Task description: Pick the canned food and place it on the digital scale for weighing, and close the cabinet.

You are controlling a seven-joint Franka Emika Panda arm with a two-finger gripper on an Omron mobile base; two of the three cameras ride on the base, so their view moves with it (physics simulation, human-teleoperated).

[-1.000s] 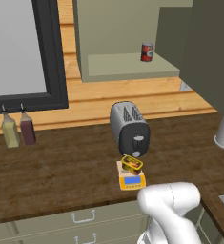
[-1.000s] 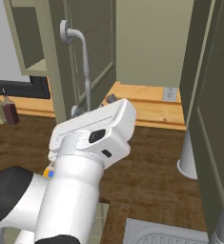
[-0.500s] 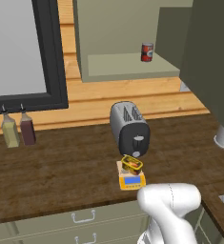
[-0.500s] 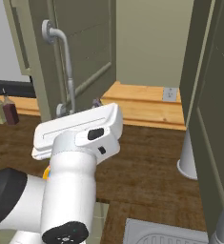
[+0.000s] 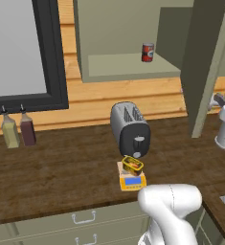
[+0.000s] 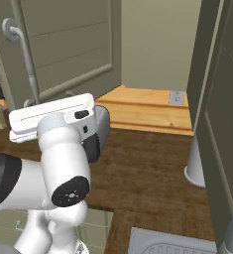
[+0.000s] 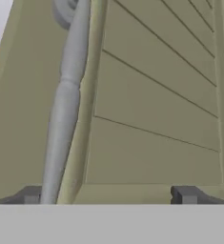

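Right in front of my pincer (image 7: 108, 196) I see the olive-green panelled door of the cabinet (image 7: 151, 95), close up, with its long grey handle (image 7: 63, 109) running up past the left fingertip (image 7: 31, 195). The two dark tips stand far apart, one low at the left and one low at the right, with the door handle between them, close by the left tip, so I read the pincer as open and holding nothing. From the right base camera the hand sits against the lower part of that door (image 6: 68, 44), just beside the handle (image 6: 26, 64). Back from the pincer and well apart from it, down on the dark wooden counter (image 5: 61, 167), the canned food (image 5: 132, 165) already rests on the digital scale (image 5: 131, 178), right in front of the grey-black toaster (image 5: 129, 128). The cabinet (image 5: 133, 38) itself stands open there, with a red can (image 5: 147, 52) on its shelf. Two bottles (image 5: 18, 131) stand at the counter's far left.
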